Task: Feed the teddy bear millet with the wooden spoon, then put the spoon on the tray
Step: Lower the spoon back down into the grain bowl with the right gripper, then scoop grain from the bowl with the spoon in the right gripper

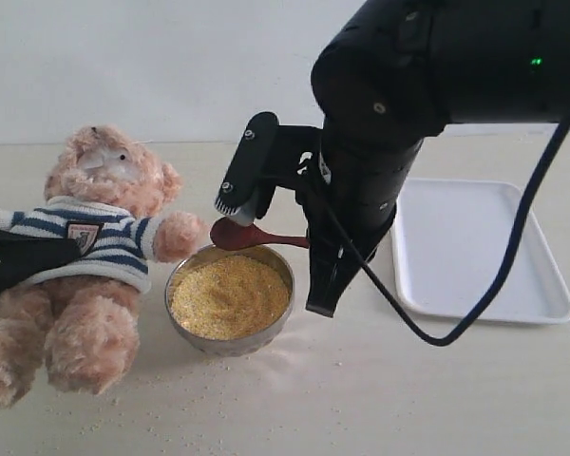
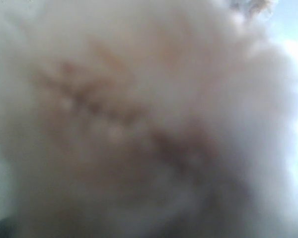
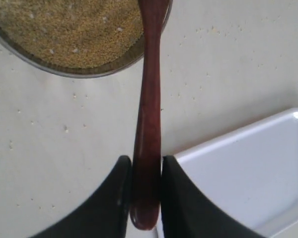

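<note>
The teddy bear (image 1: pixel 104 204) leans back at the left, and its blurred fur (image 2: pixel 139 119) fills the left wrist view. My left gripper (image 1: pixel 24 258) is a black shape clamped across its striped shirt; the jaws themselves are hidden. My right gripper (image 1: pixel 320 280) (image 3: pixel 146 161) is shut on the handle end of the wooden spoon (image 1: pixel 239 234) (image 3: pixel 149 99). The spoon lies level, its small bowl above the far rim of the metal bowl (image 1: pixel 185 328) (image 3: pixel 64 73), close to the bear's paw. Millet (image 1: pixel 230 296) (image 3: pixel 64 29) fills that bowl. The tray (image 1: pixel 484 247) (image 3: pixel 248 168) lies to the right.
Loose grains are scattered over the beige table (image 1: pixel 361 399) around the bowl. The right arm's black cable (image 1: pixel 427 332) loops down close to the table between bowl and tray. A pale wall stands behind the table.
</note>
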Controlling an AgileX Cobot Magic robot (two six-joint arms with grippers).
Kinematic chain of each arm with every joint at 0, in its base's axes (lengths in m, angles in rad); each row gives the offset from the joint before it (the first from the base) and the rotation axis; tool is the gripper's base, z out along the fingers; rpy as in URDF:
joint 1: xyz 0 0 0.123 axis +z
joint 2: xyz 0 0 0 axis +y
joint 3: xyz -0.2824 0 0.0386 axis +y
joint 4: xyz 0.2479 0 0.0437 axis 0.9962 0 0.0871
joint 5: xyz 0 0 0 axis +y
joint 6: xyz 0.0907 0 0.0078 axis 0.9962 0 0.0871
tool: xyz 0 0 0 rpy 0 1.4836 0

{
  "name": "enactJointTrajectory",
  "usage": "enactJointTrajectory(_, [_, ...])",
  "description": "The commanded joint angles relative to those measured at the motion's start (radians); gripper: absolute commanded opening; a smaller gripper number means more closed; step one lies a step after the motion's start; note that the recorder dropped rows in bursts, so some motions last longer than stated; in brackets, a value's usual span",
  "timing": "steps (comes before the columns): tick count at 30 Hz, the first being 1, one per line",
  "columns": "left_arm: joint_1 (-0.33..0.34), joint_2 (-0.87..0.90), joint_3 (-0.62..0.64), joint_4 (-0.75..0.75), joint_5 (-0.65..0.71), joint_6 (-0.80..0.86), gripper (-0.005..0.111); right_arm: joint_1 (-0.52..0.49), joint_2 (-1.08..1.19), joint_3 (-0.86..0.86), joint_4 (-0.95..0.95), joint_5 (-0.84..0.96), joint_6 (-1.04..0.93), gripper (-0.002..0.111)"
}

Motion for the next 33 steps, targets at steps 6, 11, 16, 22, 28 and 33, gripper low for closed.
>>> enactJointTrajectory(6, [0.048, -0.003, 0.001, -0.02, -0.006, -0.009, 0.005, 0.138, 0.074, -0.006, -0.229, 0.06, 0.129, 0.0])
enactJointTrajectory(11, [0.078, -0.003, 0.001, -0.02, -0.001, -0.016, 0.005, 0.154, 0.113, -0.006, -0.318, 0.091, 0.186, 0.0])
enactJointTrajectory(16, [0.078, -0.003, 0.001, -0.02, 0.024, -0.016, 0.005, 0.154, 0.141, -0.006, -0.318, 0.079, 0.186, 0.0])
enactJointTrajectory(22, [0.078, -0.003, 0.001, -0.02, 0.026, -0.016, 0.005, 0.161, 0.147, -0.006, -0.314, 0.065, 0.171, 0.0])
enactJointTrajectory(28, [0.078, -0.003, 0.001, -0.02, 0.024, -0.016, 0.005, 0.167, 0.147, -0.006, -0.267, 0.031, 0.142, 0.0])
enactJointTrajectory(33, [0.078, -0.003, 0.001, -0.02, 0.024, -0.016, 0.005, 0.167, 0.147, -0.006, -0.222, 0.01, 0.11, 0.0])
